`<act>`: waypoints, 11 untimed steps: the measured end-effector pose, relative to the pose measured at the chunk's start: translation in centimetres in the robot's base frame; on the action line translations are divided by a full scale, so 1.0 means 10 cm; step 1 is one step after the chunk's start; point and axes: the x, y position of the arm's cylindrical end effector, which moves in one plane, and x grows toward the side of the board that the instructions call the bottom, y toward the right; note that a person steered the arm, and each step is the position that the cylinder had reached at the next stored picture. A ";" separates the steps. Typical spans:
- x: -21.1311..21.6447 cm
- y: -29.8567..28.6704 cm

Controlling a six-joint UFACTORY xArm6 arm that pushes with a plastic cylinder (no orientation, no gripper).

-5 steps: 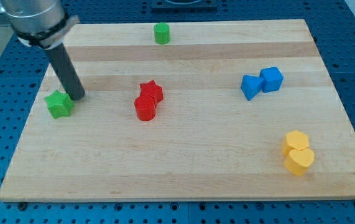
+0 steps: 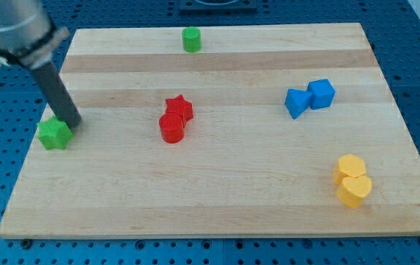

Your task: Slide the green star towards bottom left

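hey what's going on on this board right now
A robot arm ending in a dark rod is pushing the green star toward the board's bottom left. My tip sits against the star's upper right side, near the wooden board's left edge. The green cylinder, the red pair, the blue pair and the yellow pair lie untouched.

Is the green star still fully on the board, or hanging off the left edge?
On the board: the green star sits just inside the board's left edge, my tip touching its upper right.
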 end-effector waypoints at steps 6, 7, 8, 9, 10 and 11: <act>0.47 0.05; 0.57 0.06; 0.25 0.10; 0.26 -0.27; 0.61 -0.16; 0.31 -0.06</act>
